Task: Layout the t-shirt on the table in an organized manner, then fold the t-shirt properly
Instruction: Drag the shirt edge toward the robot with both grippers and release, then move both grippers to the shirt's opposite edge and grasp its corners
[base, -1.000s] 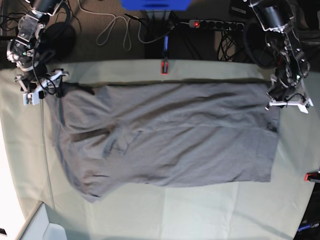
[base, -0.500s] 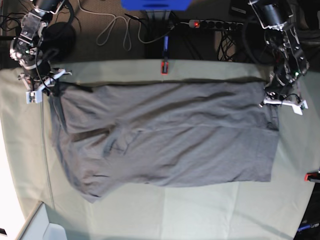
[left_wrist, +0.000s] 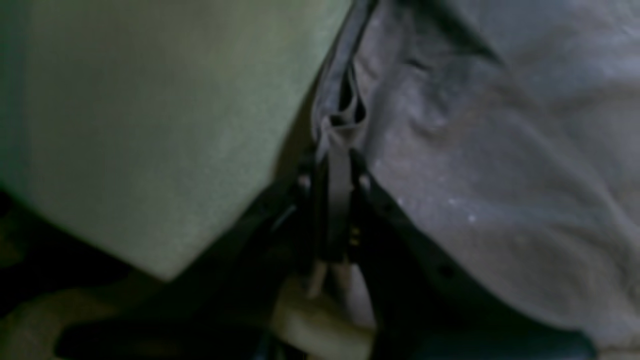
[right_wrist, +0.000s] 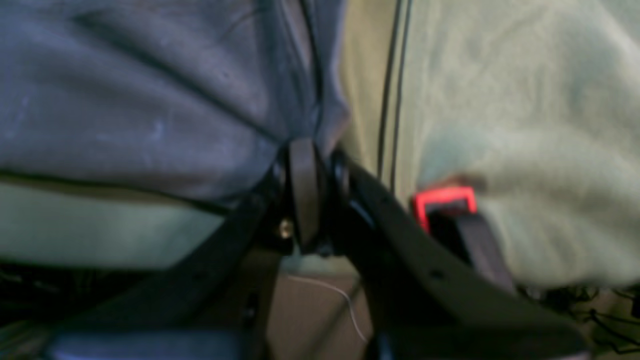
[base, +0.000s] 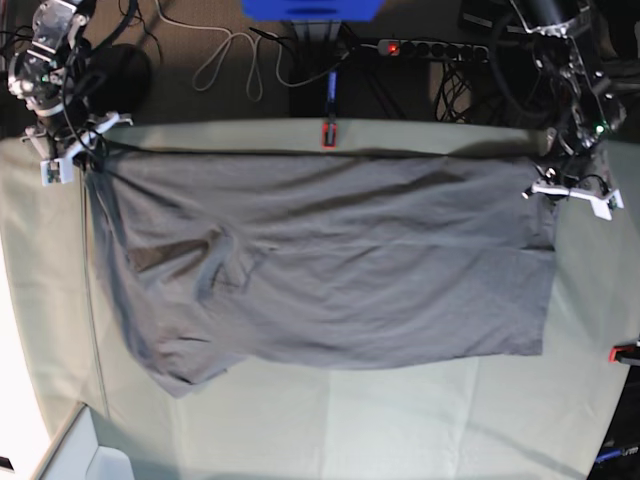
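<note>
The dark grey t-shirt (base: 330, 260) lies spread wide across the pale green table (base: 330, 420), its far edge stretched along the table's back edge. My left gripper (base: 551, 186) is at the shirt's far right corner in the base view. In the left wrist view, the left gripper (left_wrist: 340, 170) is shut on a pinched fold of the t-shirt (left_wrist: 500, 175). My right gripper (base: 87, 153) is at the far left corner. In the right wrist view, the right gripper (right_wrist: 306, 165) is shut on the bunched edge of the t-shirt (right_wrist: 150, 100). The near left part of the shirt is rumpled.
A red clamp (base: 328, 133) sits mid-way along the back edge and another (base: 624, 352) at the right edge; one red clamp (right_wrist: 442, 197) shows close to the right gripper. Behind the table lie cables and a power strip (base: 430, 47).
Both grippers have shut on the shirt's far corners and moved toward the table's back edge. The far hem has gone from slack to taut and now lies nearer the back edge.
</note>
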